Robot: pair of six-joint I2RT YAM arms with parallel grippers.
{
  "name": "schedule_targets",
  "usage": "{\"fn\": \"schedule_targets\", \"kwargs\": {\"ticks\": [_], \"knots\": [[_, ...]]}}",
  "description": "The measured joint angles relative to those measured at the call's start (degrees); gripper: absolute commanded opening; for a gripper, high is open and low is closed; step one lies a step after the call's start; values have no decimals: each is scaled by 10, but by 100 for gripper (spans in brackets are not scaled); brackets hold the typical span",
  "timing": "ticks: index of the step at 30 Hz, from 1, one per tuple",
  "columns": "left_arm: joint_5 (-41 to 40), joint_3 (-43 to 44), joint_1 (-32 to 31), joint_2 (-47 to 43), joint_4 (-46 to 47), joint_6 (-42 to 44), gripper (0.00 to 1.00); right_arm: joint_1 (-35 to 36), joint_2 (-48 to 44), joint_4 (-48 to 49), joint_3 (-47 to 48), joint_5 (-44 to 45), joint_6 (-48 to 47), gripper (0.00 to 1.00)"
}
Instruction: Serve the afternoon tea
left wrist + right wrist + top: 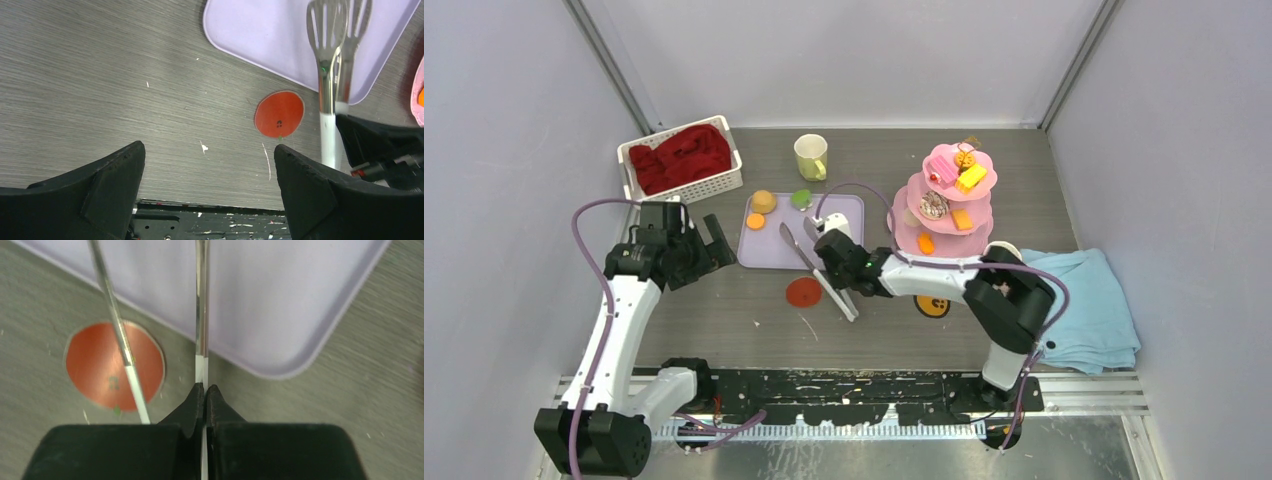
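From overhead, the pink three-tier stand point(916, 215) sits right of centre, loaded with small toy pastries point(970, 178) on every tier. The pale yellow-green mug point(811, 156) stands upright at the top middle. Below it lies a lilac tray point(844, 205), with an orange bun point(764, 201), a smaller orange sweet point(755, 221) and a green one point(801, 198) along its upper and left edge. Metal tongs point(793, 243) run diagonally from the tray down towards the near edge. The right gripper point(832, 278) is on their white handle, just beside a red disc point(804, 292). The left gripper point(716, 245) hangs left of the tray, touching nothing. A white basket of red cloth point(686, 158) is at upper left, and a light-blue towel point(1089, 300) is at far right.

The left wrist view has the left gripper point(207, 150) with its fingers spread wide over bare table. The red disc point(279, 114) lies ahead of it. The tongs point(327, 75) are at upper right, their slotted heads over the tray point(260, 35).

In the right wrist view, the right gripper point(205, 390) has its fingers pinched tight on one arm of the tongs point(201, 315). The other arm angles away to the left, across the red disc point(90, 365), so the tongs themselves stand apart. The tray point(280, 300) fills the upper frame.
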Motion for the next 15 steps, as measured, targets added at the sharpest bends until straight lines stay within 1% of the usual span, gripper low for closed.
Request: {"fn": "schedule_targets", "kwargs": {"ticks": [3, 7, 10, 15], "knots": [[0, -3, 0, 0, 0, 0, 100, 5, -70, 3, -57, -6, -20, 1], [0, -3, 0, 0, 0, -1, 100, 39, -142, 18, -110, -5, -57, 1], [-2, -3, 0, -3, 0, -5, 100, 65, -160, 29, -132, -7, -82, 1], [-11, -3, 0, -26, 0, -13, 100, 112, -162, 45, -176, -12, -126, 6]]}}
